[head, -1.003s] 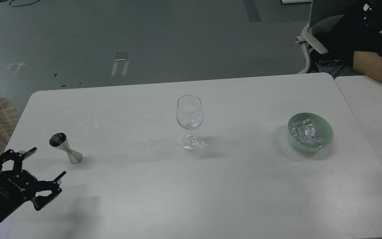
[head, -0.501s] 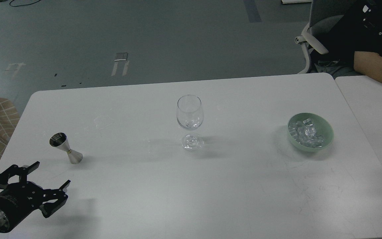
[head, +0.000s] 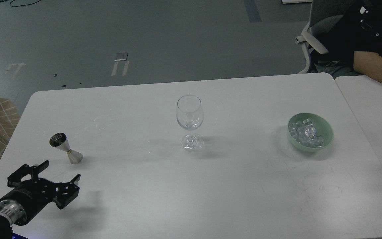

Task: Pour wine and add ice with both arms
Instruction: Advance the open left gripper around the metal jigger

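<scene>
The left gripper (head: 61,170) is seen at the lower left of the white table (head: 211,199), its 2 fingers spread wide with nothing between them, just short of the steel jigger (head: 65,152), which is standing on the table apart from the fingers. The ice (head: 306,133) is piled in the pale green bowl (head: 327,134) at the right side of the table, well apart from the wine glass (head: 190,121), which is set upright near the middle. The right gripper is not shown in this view.
</scene>
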`<state>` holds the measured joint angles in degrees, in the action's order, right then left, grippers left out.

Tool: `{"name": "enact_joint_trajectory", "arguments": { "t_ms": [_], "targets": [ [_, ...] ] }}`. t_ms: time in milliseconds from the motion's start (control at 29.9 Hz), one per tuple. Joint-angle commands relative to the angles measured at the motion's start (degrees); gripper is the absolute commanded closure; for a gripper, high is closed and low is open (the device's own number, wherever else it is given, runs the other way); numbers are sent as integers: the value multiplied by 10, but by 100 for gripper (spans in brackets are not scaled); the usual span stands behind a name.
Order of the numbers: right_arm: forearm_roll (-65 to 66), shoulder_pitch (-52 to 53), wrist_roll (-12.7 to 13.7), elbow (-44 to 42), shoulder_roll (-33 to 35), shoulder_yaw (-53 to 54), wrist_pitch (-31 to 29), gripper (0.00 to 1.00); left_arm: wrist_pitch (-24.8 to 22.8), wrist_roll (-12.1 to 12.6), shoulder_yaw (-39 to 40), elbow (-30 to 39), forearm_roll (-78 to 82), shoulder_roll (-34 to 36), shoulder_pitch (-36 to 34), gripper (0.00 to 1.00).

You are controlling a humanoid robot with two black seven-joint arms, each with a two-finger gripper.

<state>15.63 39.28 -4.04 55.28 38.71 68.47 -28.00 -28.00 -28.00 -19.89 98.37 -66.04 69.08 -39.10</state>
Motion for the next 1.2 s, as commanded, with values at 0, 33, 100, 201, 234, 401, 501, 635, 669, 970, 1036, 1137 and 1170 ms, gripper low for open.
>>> {"name": "enact_joint_trajectory", "arguments": {
  "t_ms": [0,33,100,201,234,401,501,635,669,970,1036,1137,1170],
  "targets": [
    [0,0,0,0,0,0,0,0,0,0,8,-9,-25,-11,0,0],
    [0,0,0,0,0,0,0,0,0,0,8,-10,-28,-12,0,0],
    [0,0,0,0,0,0,0,0,0,0,9,-16,-32,-14,1,0],
    [0,-1,-1,0,-1,0,0,0,0,0,16,-27,-42,-24,0,0],
    [0,0,-1,0,-1,0,0,0,0,0,17,-31,-51,-25,1,0],
    [0,0,-1,0,0,1,0,0,0,0,23,-44,-61,-37,2,0],
    [0,0,-1,0,0,0,0,0,0,0,24,-48,-66,-40,2,0],
    [0,0,-1,0,-1,1,0,0,0,0,35,-63,-82,-54,2,0],
    [0,0,-1,0,-1,1,0,0,0,0,35,-66,-82,-56,2,0],
    [0,0,-1,0,-1,1,0,0,0,0,44,-102,-87,-87,4,1],
    [0,0,-1,0,-1,1,0,0,0,0,50,-114,-87,-91,4,1],
    [0,0,-1,0,-1,0,0,0,0,0,53,-122,-87,-93,6,1],
    [0,0,-1,0,-1,0,0,0,0,0,54,-124,-87,-94,6,1]
  ]
}}
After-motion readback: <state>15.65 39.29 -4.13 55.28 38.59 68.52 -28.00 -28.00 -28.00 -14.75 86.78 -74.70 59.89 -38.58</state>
